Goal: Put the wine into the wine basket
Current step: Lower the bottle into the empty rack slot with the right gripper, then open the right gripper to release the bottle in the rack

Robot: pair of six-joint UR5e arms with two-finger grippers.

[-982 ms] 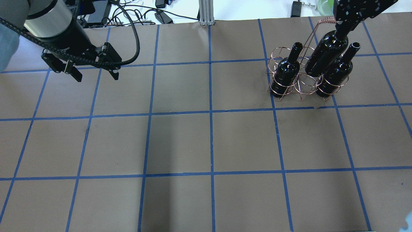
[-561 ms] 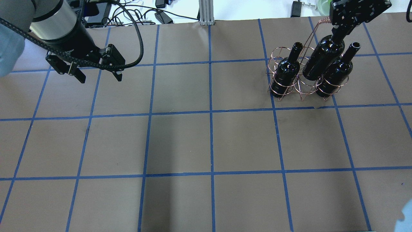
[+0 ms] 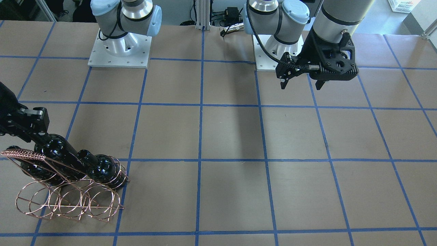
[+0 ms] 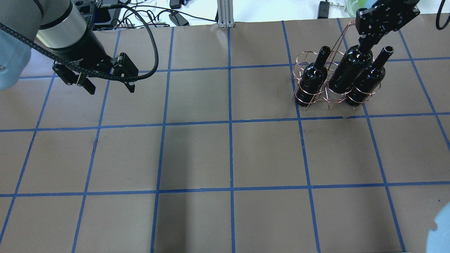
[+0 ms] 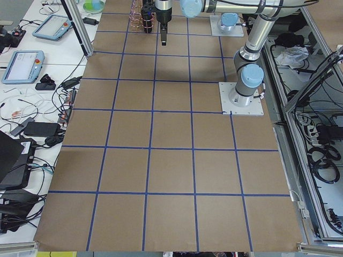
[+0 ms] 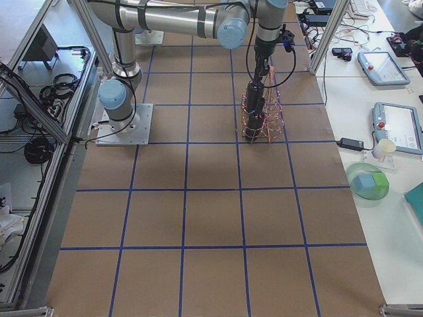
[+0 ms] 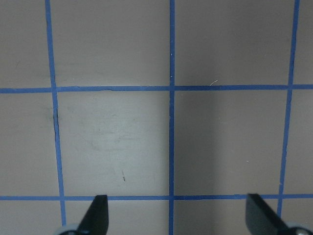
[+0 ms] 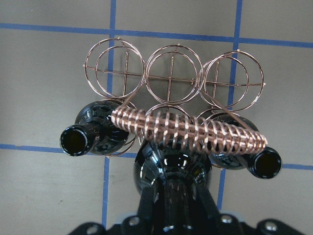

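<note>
The copper wire wine basket (image 4: 305,58) stands at the far right of the table, and also shows in the front view (image 3: 68,201). Two near-black wine bottles (image 4: 314,80) (image 4: 367,79) stand in its outer near loops. My right gripper (image 4: 365,35) is shut on the neck of a third bottle (image 4: 346,72), tilted, with its lower part in the middle loops between them. The right wrist view shows this bottle (image 8: 171,169) under the braided handle (image 8: 190,129). My left gripper (image 4: 109,88) hangs open and empty over the far left.
Three back loops of the basket (image 8: 171,73) hold nothing. The table is brown paper with a blue tape grid (image 4: 230,123). Cables and devices lie beyond the far edge (image 4: 175,15). The arm bases (image 3: 119,51) stand at the robot's side.
My right gripper has lowered the held bottle down into the basket's middle loops. My left arm has shifted slightly right and toward the near side, still open.
</note>
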